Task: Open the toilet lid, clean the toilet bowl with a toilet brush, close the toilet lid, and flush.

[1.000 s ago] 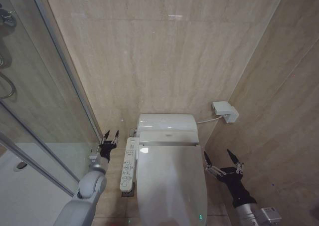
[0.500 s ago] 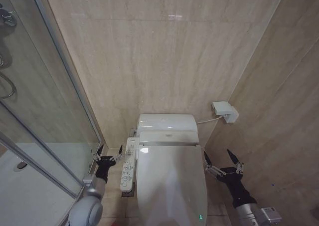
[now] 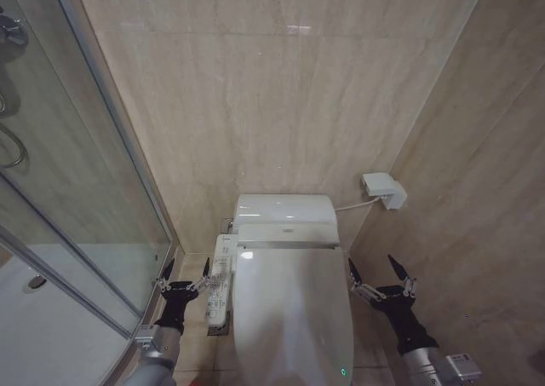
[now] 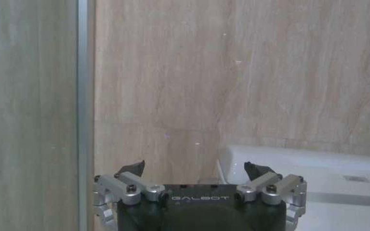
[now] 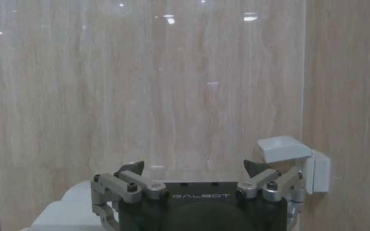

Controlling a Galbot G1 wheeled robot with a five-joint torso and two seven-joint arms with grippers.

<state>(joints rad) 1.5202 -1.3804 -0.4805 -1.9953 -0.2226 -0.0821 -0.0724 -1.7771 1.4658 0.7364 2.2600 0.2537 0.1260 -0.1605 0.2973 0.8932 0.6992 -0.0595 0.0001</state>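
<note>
1. The toilet lid is closed. It is a smooth, glossy white oval cover lying flat over the toilet, in the lower centre of the head view.
2. A boxy white rear unit sits at the far end of the lid, against the beige tiled wall. A small green indicator light shows near the lid's right near edge.
3. The side control strip runs along the left side of the toilet; it is white with rows of small buttons.
4. The left gripper is low on the left, between the glass shower partition and the control strip. Its fingers are spread apart and hold nothing.
5. The right gripper is just right of the lid, near the right wall. Its fingers are spread apart and hold nothing.
6. A white wall box with a cable is mounted on the right, beyond the right gripper.
</note>
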